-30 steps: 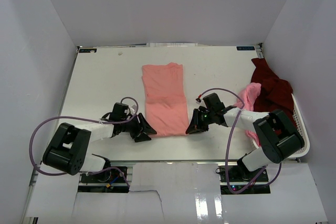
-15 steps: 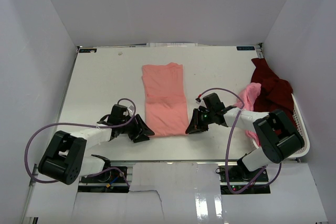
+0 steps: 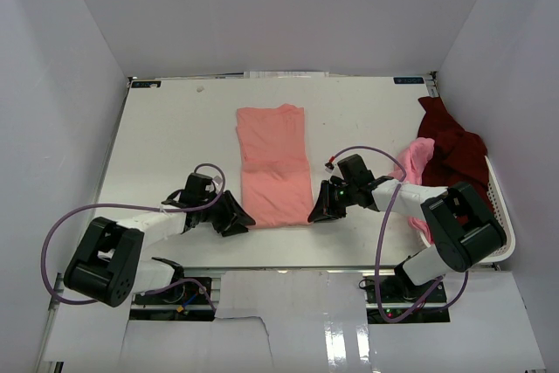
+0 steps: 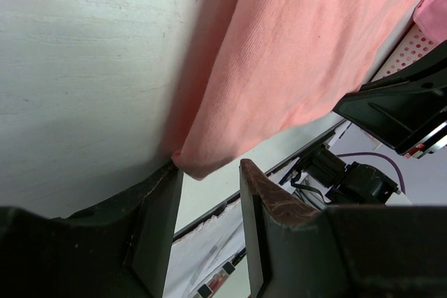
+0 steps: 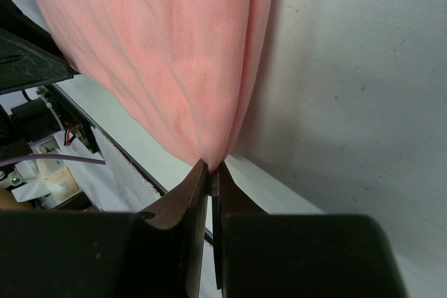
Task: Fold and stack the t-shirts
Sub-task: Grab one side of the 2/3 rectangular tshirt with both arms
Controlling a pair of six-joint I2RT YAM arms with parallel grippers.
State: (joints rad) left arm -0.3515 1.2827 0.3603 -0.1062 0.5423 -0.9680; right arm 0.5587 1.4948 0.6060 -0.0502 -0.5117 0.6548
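Note:
A salmon-pink t-shirt [image 3: 273, 163] lies as a long narrow strip in the middle of the table. My left gripper [image 3: 244, 218] sits low at its near-left corner. In the left wrist view that gripper [image 4: 208, 167] is open, and the corner of the shirt [image 4: 293, 54] pokes in between the fingertips, touching the left finger [image 4: 157, 207]. My right gripper [image 3: 316, 215] is at the near-right corner. The right wrist view shows it [image 5: 211, 167] shut on a pinch of the salmon cloth [image 5: 174, 47]. A lighter pink t-shirt [image 3: 412, 162] and a dark maroon t-shirt [image 3: 450, 146] lie heaped at the right.
A white slotted basket [image 3: 500, 207] stands at the right edge under the heaped shirts. White walls close the table on three sides. The near table edge runs just behind both grippers, with the arm bases and cables below it.
My left arm has swung its elbow outward and the gripper has edged slightly left at the shirt's near-left corner. The right gripper and the shirt have not moved.

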